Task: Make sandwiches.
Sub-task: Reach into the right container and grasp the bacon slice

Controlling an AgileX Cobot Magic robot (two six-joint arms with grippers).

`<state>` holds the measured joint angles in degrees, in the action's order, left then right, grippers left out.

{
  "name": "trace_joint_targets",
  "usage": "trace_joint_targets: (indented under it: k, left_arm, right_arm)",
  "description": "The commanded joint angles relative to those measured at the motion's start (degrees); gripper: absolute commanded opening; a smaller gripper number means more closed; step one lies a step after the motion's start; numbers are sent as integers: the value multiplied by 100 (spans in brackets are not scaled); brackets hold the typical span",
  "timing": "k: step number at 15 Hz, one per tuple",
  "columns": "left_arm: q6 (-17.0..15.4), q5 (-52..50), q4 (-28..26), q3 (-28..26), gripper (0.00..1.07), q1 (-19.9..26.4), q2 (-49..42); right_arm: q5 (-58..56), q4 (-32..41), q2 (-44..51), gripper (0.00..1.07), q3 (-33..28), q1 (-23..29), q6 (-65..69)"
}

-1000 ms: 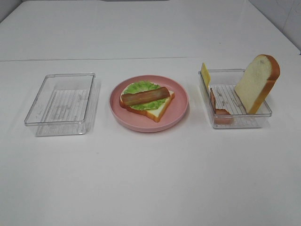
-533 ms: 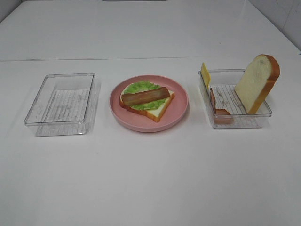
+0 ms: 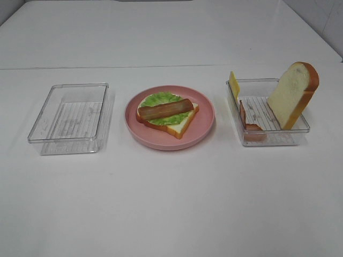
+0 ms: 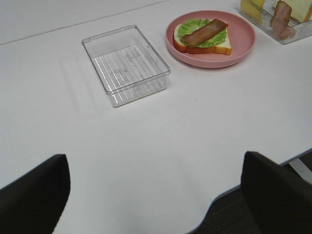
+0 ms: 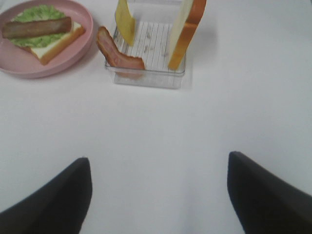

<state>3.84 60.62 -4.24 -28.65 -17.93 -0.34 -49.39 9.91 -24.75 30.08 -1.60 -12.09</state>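
Observation:
An open sandwich lies on the pink plate: a white bread slice with orange-brown crust, a green lettuce leaf and one brown bacon strip. It also shows in the left wrist view and the right wrist view. A clear tray on the right holds a standing bread slice, a yellow cheese slice and a bacon strip. My left gripper and right gripper are open, empty, and hang over the near table, out of the high view.
A clear tray with nothing in it stands left of the plate. The white table's near edge shows in the left wrist view. A seam crosses the table behind the trays.

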Motion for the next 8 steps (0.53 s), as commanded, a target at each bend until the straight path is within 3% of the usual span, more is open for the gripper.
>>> trace_joint_targets:
  k: [1, 2, 4, 5, 8]
  left_arm:
    - [-34, -74, -11, 11, 90, -11, -109]
    - [-34, -74, -11, 11, 90, -11, -109]
    - [-34, -69, -11, 11, 90, -11, -109]
    - [-34, -69, -11, 11, 90, -11, -109]
    - [-34, -69, -11, 11, 90, -11, -109]
  right_arm:
    - [218, 63, -1157, 73, 46, -40, 29]
    - [269, 86, -1450, 73, 46, -40, 29]
    - [407, 573, -3054, 73, 252, -40, 6]
    - [384, 670, -3272, 73, 344, -34, -17]
    - [327, 1450, -4532, 73, 1083, -34, -413]
